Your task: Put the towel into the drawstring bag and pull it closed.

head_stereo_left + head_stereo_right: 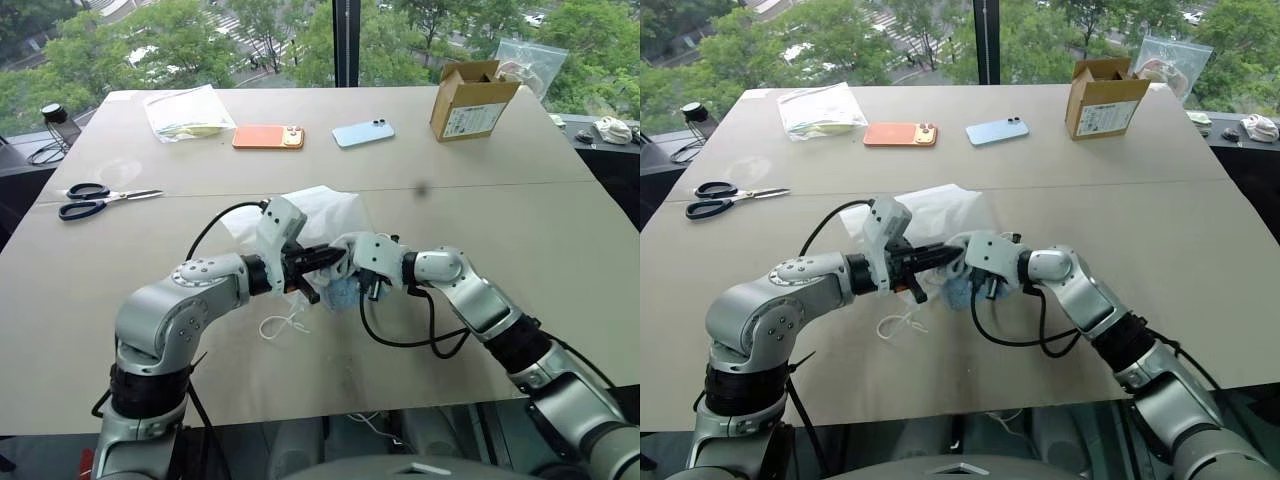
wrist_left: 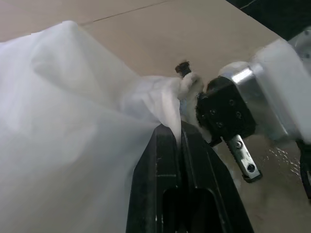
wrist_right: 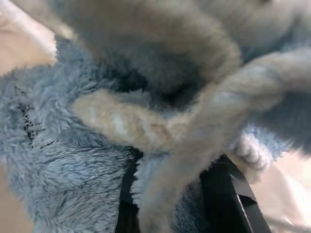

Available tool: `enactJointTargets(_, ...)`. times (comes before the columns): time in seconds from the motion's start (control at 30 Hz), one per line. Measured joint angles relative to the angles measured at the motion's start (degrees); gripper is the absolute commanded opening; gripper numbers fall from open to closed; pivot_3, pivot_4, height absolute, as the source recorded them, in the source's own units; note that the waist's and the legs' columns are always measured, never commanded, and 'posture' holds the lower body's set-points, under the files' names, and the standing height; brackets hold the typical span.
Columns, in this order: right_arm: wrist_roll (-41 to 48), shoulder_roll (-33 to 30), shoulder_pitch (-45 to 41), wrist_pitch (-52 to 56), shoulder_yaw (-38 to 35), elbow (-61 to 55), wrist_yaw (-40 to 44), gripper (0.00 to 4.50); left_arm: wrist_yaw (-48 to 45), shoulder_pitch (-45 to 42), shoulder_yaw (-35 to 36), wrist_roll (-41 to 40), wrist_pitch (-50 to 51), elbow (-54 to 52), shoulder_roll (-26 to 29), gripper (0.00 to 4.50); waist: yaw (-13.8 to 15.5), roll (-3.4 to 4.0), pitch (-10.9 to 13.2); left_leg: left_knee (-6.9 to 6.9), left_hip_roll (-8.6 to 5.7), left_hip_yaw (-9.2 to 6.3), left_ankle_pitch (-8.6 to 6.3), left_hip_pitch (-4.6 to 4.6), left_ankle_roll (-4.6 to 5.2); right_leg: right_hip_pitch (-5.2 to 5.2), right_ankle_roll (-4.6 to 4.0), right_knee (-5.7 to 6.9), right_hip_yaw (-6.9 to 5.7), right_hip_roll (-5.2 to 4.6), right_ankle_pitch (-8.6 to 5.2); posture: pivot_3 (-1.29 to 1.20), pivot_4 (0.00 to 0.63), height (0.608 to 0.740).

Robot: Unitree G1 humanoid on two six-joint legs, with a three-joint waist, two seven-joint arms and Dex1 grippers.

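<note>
The drawstring bag (image 1: 318, 215) sits in the middle of the table (image 1: 520, 250), puffed up like a soft white hill. Its long side runs from the far left toward the near right, and its open edge faces the robot. The left gripper (image 1: 328, 257) is pinched tight on that near edge of the bag; in the left wrist view the thin white cloth (image 2: 73, 121) runs right down between its two black fingers (image 2: 160, 160). White cord (image 1: 283, 324) from the bag lies in loops on the table just under the left arm.

The towel (image 1: 341, 291) is right at the bag's open edge, between the two grippers. The right gripper (image 1: 352, 280) is clamped on the towel, and in the right wrist view the blue fluffy cloth (image 3: 73, 184) bunches up around its fingers. You cannot tell if any of the towel is inside the bag yet.

The two grippers are very near each other, tip to tip.

Other things are well apart from the bag. Black scissors (image 1: 95, 200) lie at the left. At the far side are a clear plastic bag with yellowish papers (image 1: 187, 111), an orange phone (image 1: 268, 137), a light blue phone (image 1: 363, 133) and an open cardboard box (image 1: 468, 101). Nothing lies between them and the bag
</note>
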Motion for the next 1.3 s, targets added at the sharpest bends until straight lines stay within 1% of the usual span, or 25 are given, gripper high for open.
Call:
enactJointTargets(0.03, 4.7, 4.95, 0.31, 5.8, -5.52, 1.57, -1.59, 0.02, -0.08, 1.44, 0.12, -0.41, 0.0, -1.28, 0.98, 0.0, -0.14, -0.02, 0.0, -0.02, 0.09, 0.0, 0.0, 0.04, 0.0, -0.01, -0.02, 0.01, 0.01, 0.09, 0.01, 0.0, 0.15, 0.74)
enactJointTargets(0.1, 11.07, 10.39, 0.52, 12.91, -12.91, 3.96, -4.61, 0.02, -0.28, 3.39, 0.3, -1.23, 0.3, -2.15, 1.87, 0.0, 0.09, 0.06, 0.05, -0.03, 0.11, -0.06, 0.0, -0.03, 0.0, -0.06, -0.13, 0.03, -0.05, 0.11, 0.07, 0.0, 0.15, 0.74)
enactJointTargets(0.13, 15.22, 13.57, 0.5, 16.9, -18.47, 5.32, -6.61, 0.02, -0.27, 4.82, 0.59, -1.33, 0.43, -2.73, 2.63, 0.0, 0.13, 0.07, 0.06, -0.03, 0.11, -0.07, 0.0, -0.06, 0.0, -0.07, -0.14, 0.03, -0.06, 0.12, 0.07, 0.0, 0.15, 0.74)
enactJointTargets(0.27, 27.74, 20.49, -0.12, 26.12, -35.0, 6.79, -14.23, 0.02, 0.04, 8.29, 0.82, -1.23, -0.47, -3.51, 4.49, 0.0, 0.45, 0.14, 0.11, -0.05, 0.04, -0.1, 0.0, -0.19, 0.0, -0.1, -0.15, -0.07, -0.14, 0.01, 0.07, 0.0, 0.15, 0.74)
enactJointTargets(0.33, 31.5, 22.92, -0.51, 28.19, -39.72, 6.92, -17.88, 0.02, 0.58, 8.08, 0.81, -1.21, -1.28, -3.51, 4.34, 0.0, 0.44, 0.14, 0.11, -0.05, -0.01, -0.09, -0.01, -0.22, 0.0, -0.1, -0.14, -0.13, -0.14, -0.05, 0.07, 0.0, 0.15, 0.74)
enactJointTargets(0.4, 34.66, 23.13, -0.63, 29.14, -41.43, 7.02, -20.55, 0.02, 1.58, 6.5, 0.41, -1.22, -1.51, -3.46, 3.05, 0.0, 0.44, 0.15, 0.11, -0.05, -0.05, -0.08, -0.01, -0.23, 0.0, -0.1, -0.13, -0.13, -0.13, -0.07, 0.07, 0.0, 0.15, 0.74)
enactJointTargets(0.5, 36.41, 23.26, -0.64, 28.21, -40.63, 7.2, -22.82, 0.02, 3.41, 3.38, -0.38, -1.25, -1.47, -2.52, 0.2, 0.0, 0.4, 0.16, 0.12, -0.07, -0.06, -0.09, -0.01, -0.24, 0.01, -0.11, -0.12, -0.15, -0.15, -0.06, 0.06, 0.0, 0.15, 0.74)
enactJointTargets(0.53, 34.94, 23.27, -0.63, 25.37, -37.94, 7.49, -22.98, 0.02, 4.69, 1.34, -0.55, -1.26, -1.45, -1.04, -2.09, 0.0, 0.34, 0.18, 0.13, -0.07, -0.06, -0.09, -0.01, -0.25, 0.01, -0.14, -0.12, -0.14, -0.15, -0.06, 0.06, 0.0, 0.15, 0.74)
enactJointTargets(0.57, 32.44, 23.26, -0.58, 22.53, -33.99, 7.81, -22.86, 1.0, 5.8, -0.32, -0.47, -1.71, -1.18, 0.08, -3.92, 0.0, 0.03, 0.18, 0.14, -0.07, -0.05, -0.08, -0.01, -0.29, 0.01, -0.2, -0.1, -0.13, -0.13, -0.04, 0.06, 0.0, 0.15, 0.74)
enactJointTargets(0.6, 31.05, 23.25, -0.53, 21.1, -31.25, 7.92, -22.65, 1.3, 6.42, -1.43, -0.45, -2.34, -0.94, 0.54, -4.88, 0.0, -0.15, 0.18, 0.14, -0.07, -0.05, -0.03, -0.01, -0.35, 0.01, -0.31, -0.09, -0.1, -0.06, -0.01, 0.06, 0.0, 0.15, 0.74)
enactJointTargets(0.63, 29.47, 23.26, -0.22, 19.0, -28.8, 7.99, -22.36, 1.7, 6.94, -2.45, 0.12, -3.21, 0.04, 0.91, -5.83, 0.0, -0.29, 0.19, 0.14, -0.07, -0.04, -0.03, -0.01, -0.45, 0.01, -0.41, -0.1, -0.08, -0.03, 0.01, 0.06, 0.0, 0.15, 0.74)
enactJointTargets(0.7, 27.78, 23.43, 1.47, 15.27, -25.95, 7.8, -21.72, 2.68, 8.29, -3.36, 1.55, -4.75, 1.43, 1.53, -6.99, 0.0, -0.23, 0.18, 0.13, -0.06, -0.01, -0.1, 0.0, -0.75, 0.01, -0.65, -0.11, -0.04, -0.1, 0.03, 0.07, 0.0, 0.15, 0.74)
enactJointTargets(0.73, 27.46, 23.61, 2.7, 13.91, -24.78, 7.49, -21.21, 2.98, 8.7, -3.55, 1.76, -5.2, 1.9, 1.55, -7.16, 0.0, -0.13, 0.18, 0.13, -0.06, -0.01, -0.11, 0.0, -0.9, 0.0, -0.78, -0.11, -0.04, -0.11, 0.02, 0.08, 0.0, 0.15, 0.74)
enactJointTargets(0.77, 26.54, 23.71, 3.81, 12.03, -23.53, 6.43, -20.72, 3.45, 9.01, -3.57, 1.69, -5.27, 2.19, 1.67, -7.19, 0.0, -0.13, 0.18, 0.13, -0.06, -0.01, -0.06, 0.0, -0.95, 0.0, -0.83, -0.11, -0.04, -0.06, 0.01, 0.08, 0.0, 0.15, 0.74)
enactJointTargets(0.87, 25.22, 23.95, 5.27, 8.7, -21.81, 5.84, -20.83, 3.45, 10.31, -3.76, 0.44, -5.24, 2.54, 2.07, -8.48, 0.0, -0.03, 0.18, 0.12, -0.06, -0.03, -0.03, 0.0, -0.94, 0.0, -0.83, -0.08, -0.04, -0.05, -0.04, 0.1, 0.0, 0.15, 0.74)
enactJointTargets(0.9, 25.1, 23.96, 5.25, 8.09, -21.89, 6.35, -21.17, 2.93, 10.73, -3.75, 0.2, -5.26, 2.81, 2.07, -9.13, 0.0, 0.02, 0.18, 0.13, -0.05, -0.04, -0.03, 0.0, -0.94, 0.0, -0.83, -0.06, -0.04, -0.04, -0.04, 0.11, 0.0, 0.15, 0.74)
enactJointTargets(0.93, 25.3, 23.98, 5.19, 7.46, -22.42, 7.18, -21.28, 2.56, 11.05, -3.75, -0.04, -5.29, 3.13, 2.07, -9.37, 0.0, 0.08, 0.18, 0.12, -0.05, -0.04, -0.03, 0.0, -0.92, 0.0, -0.81, -0.06, -0.05, -0.05, -0.04, 0.11, 0.0, 0.15, 0.74)
enactJointTargets(1.0, 27.95, 24.06, 5.02, 6.91, -25.01, 8.65, -21.21, 1.66, 11.43, -3.76, 0.05, -5.82, 3.27, 1.87, -9.7, 0.0, 0.14, 0.17, 0.12, -0.04, -0.04, -0.05, 0.0, -0.89, 0.0, -0.79, -0.06, -0.04, -0.05, -0.04, 0.11, 0.0, 0.15, 0.74)
enactJointTargets(1.03, 30.92, 24.11, 4.73, 7.15, -26.22, 9.03, -21.21, 1.17, 11.52, -4.07, 0.53, -6.3, 3.25, 1.49, -9.96, 0.0, 0.22, 0.16, 0.08, -0.03, -0.04, -0.09, 0.0, -0.78, 0.0, -0.68, -0.07, -0.06, -0.09, -0.04, 0.11, 0.0, 0.15, 0.74)
enactJointTargets(1.07, 33.23, 24.12, 4.59, 7.43, -27.38, 9.17, -21.23, 0.81, 11.6, -4.37, 0.69, -6.75, 3.15, 1.16, -10.14, 0.0, 0.35, 0.17, 0.07, -0.02, -0.05, -0.12, 0.0, -0.73, 0.0, -0.59, -0.07, -0.08, -0.15, -0.05, 0.11, 0.0, 0.15, 0.74)
enactJointTargets(1.1, 37.61, 24.12, 4.31, 8.02, -29.44, 9.64, -21.47, 0.3, 11.87, -4.76, 1.24, -7.48, 3.06, 0.72, -10.49, 0.0, 0.49, 0.16, 0.06, 0.01, -0.06, -0.15, 0.0, -0.66, 0.0, -0.48, -0.07, -0.1, -0.18, -0.06, 0.1, 0.0, 0.15, 0.74)
enactJointTargets(1.13, 40.62, 24.1, 3.91, 8.48, -31.25, 10.32, -22.09, 0.02, 12.45, -4.84, 1.57, -7.82, 3.57, 0.87, -10.59, 0.0, 0.61, 0.18, 0.06, 0.06, -0.1, -0.2, 0.0, -0.52, 0.01, -0.3, -0.06, -0.12, -0.21, -0.09, 0.1, 0.0, 0.15, 0.74)
enactJointTargets(1.2, 44.75, 23.81, 2.31, 9.29, -34.64, 12.51, -22.98, 0.01, 13.69, -4.23, 1.71, -8.03, 5.08, 1.97, -11.38, 0.0, 0.65, 0.23, 0.12, 0.17, -0.15, -0.2, 0.01, -0.55, 0.02, -0.27, 0.05, -0.12, -0.17, -0.11, 0.16, 0.0, 0.15, 0.74)
enactJointTargets(1.3, 45.77, 23.5, 0.16, 9.87, -34.77, 15.23, -22.47, 0.01, 14.84, -4.68, 1.8, -9.2, 6.11, 2.99, -13.81, 0.0, 0.39, 0.24, 0.14, 0.26, -0.15, -0.21, 0.01, -0.63, 0.02, -0.31, 0.1, -0.12, -0.17, -0.09, 0.2, 0.0, 0.15, 0.74)
